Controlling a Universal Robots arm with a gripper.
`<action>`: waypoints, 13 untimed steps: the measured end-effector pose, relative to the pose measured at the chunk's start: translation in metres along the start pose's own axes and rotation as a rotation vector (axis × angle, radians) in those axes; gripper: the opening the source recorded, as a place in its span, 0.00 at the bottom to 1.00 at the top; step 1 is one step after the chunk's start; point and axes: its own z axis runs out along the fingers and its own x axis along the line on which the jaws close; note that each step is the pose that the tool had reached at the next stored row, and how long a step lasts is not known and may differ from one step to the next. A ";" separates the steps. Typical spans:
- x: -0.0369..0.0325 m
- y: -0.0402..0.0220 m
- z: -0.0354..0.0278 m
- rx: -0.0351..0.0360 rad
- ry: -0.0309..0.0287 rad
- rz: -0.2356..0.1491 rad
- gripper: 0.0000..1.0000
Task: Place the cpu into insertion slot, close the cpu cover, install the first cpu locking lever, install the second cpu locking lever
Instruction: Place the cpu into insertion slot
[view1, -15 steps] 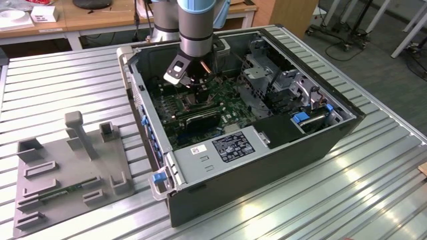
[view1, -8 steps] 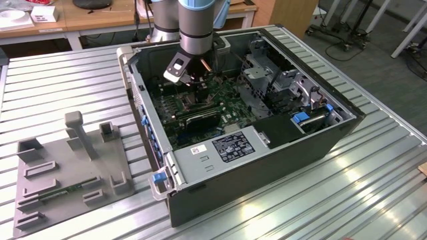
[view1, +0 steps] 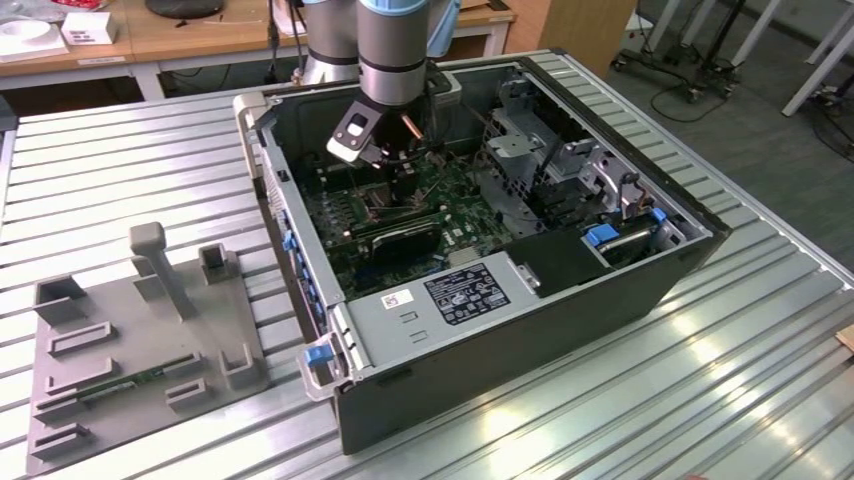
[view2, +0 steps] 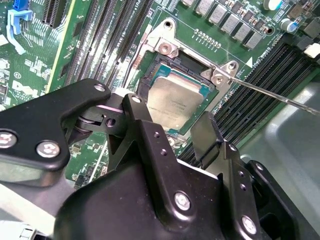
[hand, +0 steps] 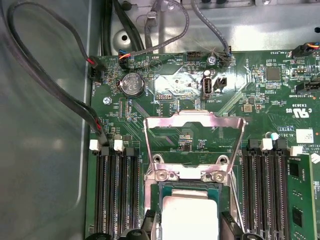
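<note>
Tool (view2: 171, 115) straddles cpu (view2: 176, 101) in insertion slot (view2: 175, 62); cpu cover (hand: 160, 122) raised.

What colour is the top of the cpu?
The cpu is silver-grey; second wrist view shows it best.

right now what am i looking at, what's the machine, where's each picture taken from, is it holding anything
It's a robot arm reaching into an open computer case lying on a ribbed metal table, seen by a camera off the arm; a grey fixture plate sits at the exterior view's left. The two wrist views ride on the arm, looking at the green motherboard. The gripper hangs over the cpu, which lies in the insertion slot. The cpu cover stands open. Whether the gripper holds the chip, I cannot tell.
</note>
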 end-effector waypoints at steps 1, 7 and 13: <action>-0.0001 0.0000 0.0000 0.0001 -0.0001 0.000 0.60; -0.0011 0.0000 0.0002 0.0000 0.0000 0.000 0.60; -0.0013 0.0000 0.0001 0.0000 -0.0001 0.000 0.60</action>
